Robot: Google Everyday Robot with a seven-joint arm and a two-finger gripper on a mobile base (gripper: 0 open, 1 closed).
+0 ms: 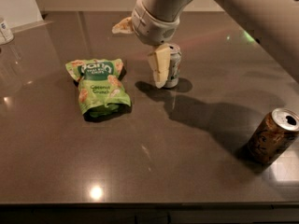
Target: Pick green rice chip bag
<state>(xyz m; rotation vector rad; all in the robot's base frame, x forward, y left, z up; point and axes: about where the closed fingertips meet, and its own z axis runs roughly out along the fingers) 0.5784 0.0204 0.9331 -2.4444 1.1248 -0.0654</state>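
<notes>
Green rice chip bag flat on table, gripper near its right, open and empty

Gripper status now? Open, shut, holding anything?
Gripper: open; in front of the soda can; green rice chip bag lies apart on the table, not held.

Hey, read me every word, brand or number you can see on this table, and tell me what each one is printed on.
"Coconut Crunch": probable reading, on the light panel of the green rice chip bag.
Big white brand lettering on the bag's dark band: too blurred to read.
Silver-green can, partly hidden by the claw hanging just right of the bag: nothing readable.
Brown can, far right: markings unreadable.
</notes>
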